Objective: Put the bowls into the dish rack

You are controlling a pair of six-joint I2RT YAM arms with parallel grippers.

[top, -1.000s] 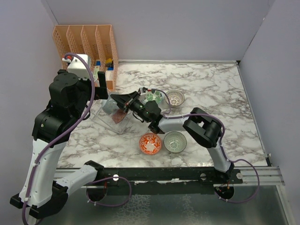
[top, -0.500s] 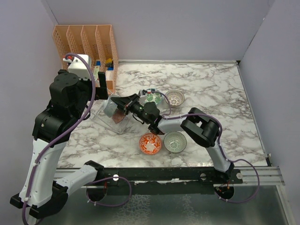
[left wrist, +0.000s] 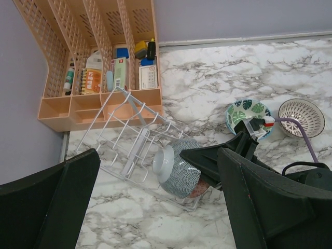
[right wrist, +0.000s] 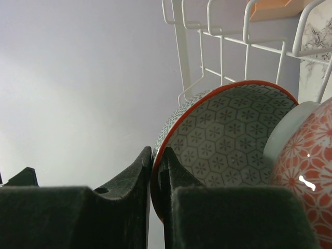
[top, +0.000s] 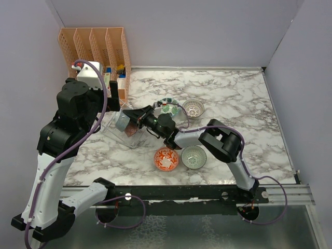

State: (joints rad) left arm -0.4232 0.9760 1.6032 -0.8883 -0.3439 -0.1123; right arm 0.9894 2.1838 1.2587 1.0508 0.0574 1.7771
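My right gripper (top: 130, 115) reaches left over the clear wire dish rack (top: 120, 134) and is shut on the rim of the grey-blue bowl (top: 122, 120). In the right wrist view its fingertips (right wrist: 155, 166) pinch the red-edged rim of this bowl (right wrist: 223, 140), beside a red-orange patterned bowl (right wrist: 306, 155) in the rack. The left wrist view shows the held bowl (left wrist: 179, 166) tilted on its side over the rack (left wrist: 129, 140). My left gripper (left wrist: 158, 207) is open and empty above the rack. The green-white bowl (top: 168, 107), white lattice bowl (top: 193, 108), orange-red bowl (top: 166, 158) and pale green bowl (top: 193, 156) sit on the table.
The orange slotted file organizer (top: 96, 49) stands at the back left against the wall, just behind the rack, with small items in its base. Grey walls enclose the marble table (top: 233, 104) on three sides. A purple cable (left wrist: 298, 136) runs along my right arm.
My right gripper has moved down with the grey-blue bowl, lowering it over the rack. The left arm has shifted slightly.
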